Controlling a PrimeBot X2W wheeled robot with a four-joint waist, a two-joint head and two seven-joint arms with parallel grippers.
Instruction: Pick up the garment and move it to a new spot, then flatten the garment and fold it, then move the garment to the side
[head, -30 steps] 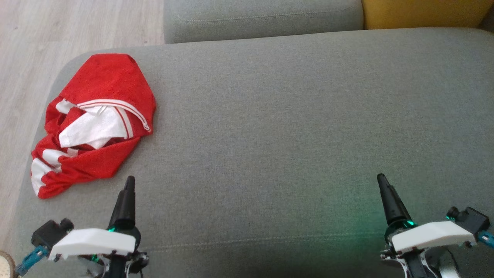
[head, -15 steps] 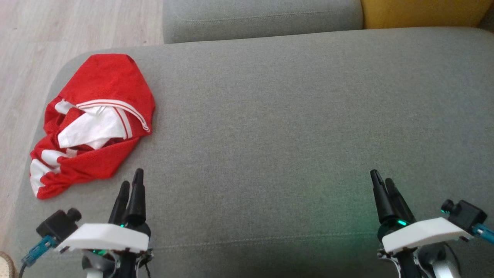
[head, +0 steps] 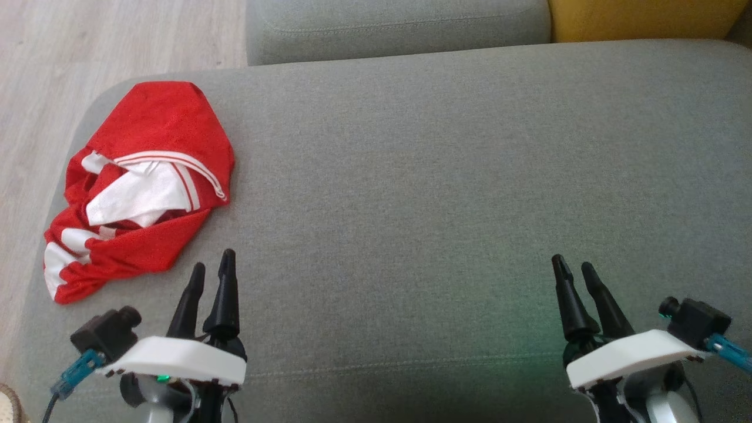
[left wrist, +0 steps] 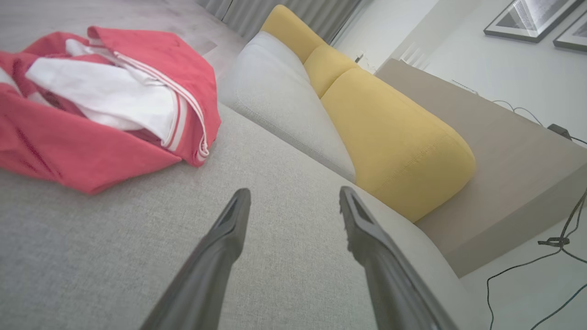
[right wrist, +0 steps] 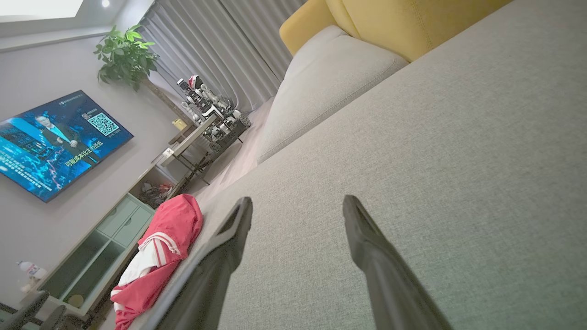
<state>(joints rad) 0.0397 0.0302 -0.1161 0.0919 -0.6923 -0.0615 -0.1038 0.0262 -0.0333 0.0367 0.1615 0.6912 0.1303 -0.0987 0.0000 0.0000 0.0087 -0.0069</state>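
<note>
Red garment lies bunched on the couch, far left corner. My left gripper and right gripper are wide open, empty.

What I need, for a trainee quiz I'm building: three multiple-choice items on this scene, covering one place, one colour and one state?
1. Where on the sofa seat does the garment lie?
A. At its left end
B. In the middle
C. At its right end

2. What colours is the garment?
A. Blue and yellow
B. Red and white
C. Green and black

3. How does the left gripper stand?
A. Shut on the garment
B. Open, holding nothing
C. Shut, holding nothing

Answers:
1 A: the head view shows it crumpled by the seat's left edge.
2 B: it is red cloth with white panels and stripes.
3 B: its fingers are spread over bare cushion, apart from the garment.
</note>
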